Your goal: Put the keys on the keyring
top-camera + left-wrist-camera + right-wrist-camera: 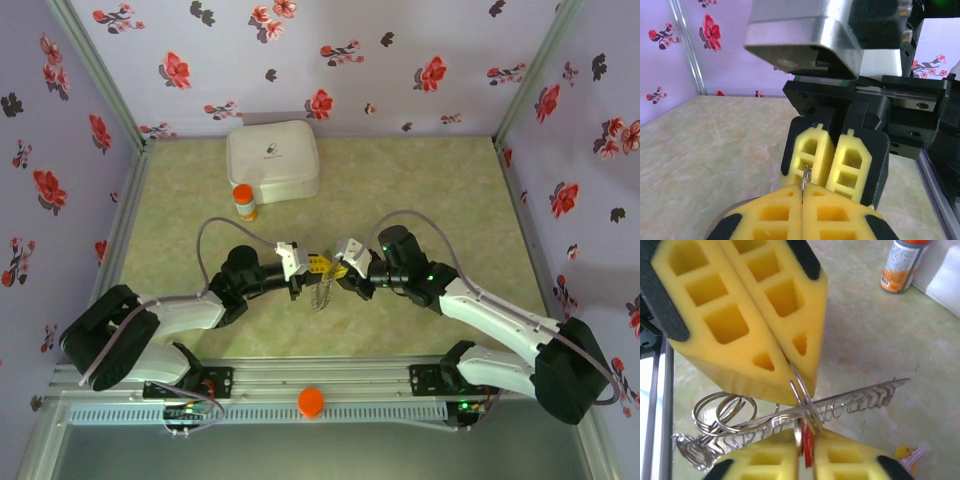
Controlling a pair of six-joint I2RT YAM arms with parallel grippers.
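Both arms meet nose to nose over the middle of the table [200,200]. Your left gripper [803,191] is pinched tight on a thin wire loop of the keyring [855,401] and holds it up off the surface. The toothed strip and a few spare coils hang slack under the pads. Your right gripper [804,440] is drawn in narrow, with a red sliver showing between its pads. Take that as the red-tagged key [809,452], held right against the loop the left gripper presents (the pads of the two grippers are almost touching here). You cannot tell from these views whether the key's hole has caught the wire, because the pads hide the join, so count the red key as being threaded, not as on. The yellow-headed key [906,454] sits low beside the right pads, apart from the ring, and looks to be lying on the table. Judge it untouched. Tally: ring lifted and presented, first key at the loop, nothing confirmed on. Left to do: seat the red key, then fetch and thread the yellow one. The orange-capped bottle [244,202] stands well back and plays no part.
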